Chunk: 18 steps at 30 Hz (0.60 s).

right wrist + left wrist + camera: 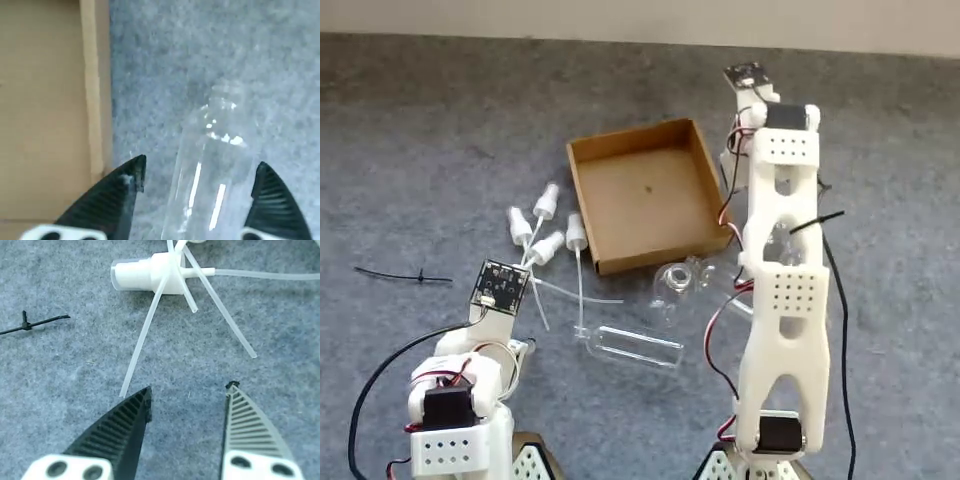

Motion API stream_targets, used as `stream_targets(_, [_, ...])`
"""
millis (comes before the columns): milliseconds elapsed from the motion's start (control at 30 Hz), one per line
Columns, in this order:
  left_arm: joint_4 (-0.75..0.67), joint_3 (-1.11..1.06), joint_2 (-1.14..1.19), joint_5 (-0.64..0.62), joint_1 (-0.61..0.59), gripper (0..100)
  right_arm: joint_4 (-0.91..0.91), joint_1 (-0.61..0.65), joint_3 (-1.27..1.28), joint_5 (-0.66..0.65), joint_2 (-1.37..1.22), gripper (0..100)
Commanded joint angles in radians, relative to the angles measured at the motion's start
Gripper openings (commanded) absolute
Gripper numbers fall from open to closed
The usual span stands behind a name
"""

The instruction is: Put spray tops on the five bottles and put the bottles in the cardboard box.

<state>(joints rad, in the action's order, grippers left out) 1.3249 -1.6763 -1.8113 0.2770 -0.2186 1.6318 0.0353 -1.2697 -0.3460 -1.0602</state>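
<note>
The open cardboard box (650,195) lies mid-table with nothing inside; its wall (95,90) is beside my right gripper (200,165). That gripper is open, with a clear bottle (220,130) lying between its fingers, just outside the box. My right arm (782,250) stretches along the box's right side. More clear bottles (682,278) (635,345) lie in front of the box. Several white spray tops (545,228) with long tubes lie left of the box. My left gripper (190,390) is open above the cloth, a short way from one spray top (150,272) and its tubes.
A black cable tie (405,275) lies on the grey cloth at the left and appears again (30,325) near the spray top. The left arm's base (460,420) stands at the near left edge. Bare cloth stretches behind the box.
</note>
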Motion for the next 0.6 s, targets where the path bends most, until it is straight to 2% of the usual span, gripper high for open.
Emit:
stream_targets(0, [0.005,-0.019,-0.013,0.008,0.004,22,0.01,0.004,-0.143,-0.006,-0.042,29.2])
stream_targets(200, [0.005,-0.019,-0.013,0.008,0.004,22,0.001,-0.005,-0.2,-0.006,-0.111,11.8])
stream_targets(367, [0.005,-0.019,-0.013,0.008,0.004,22,0.01,-0.041,-0.205,-0.006,-0.11,2.1])
stream_targets(567, [0.002,-0.019,-0.013,0.008,0.004,22,0.062,-0.116,-0.206,-0.006,-0.039,0.5])
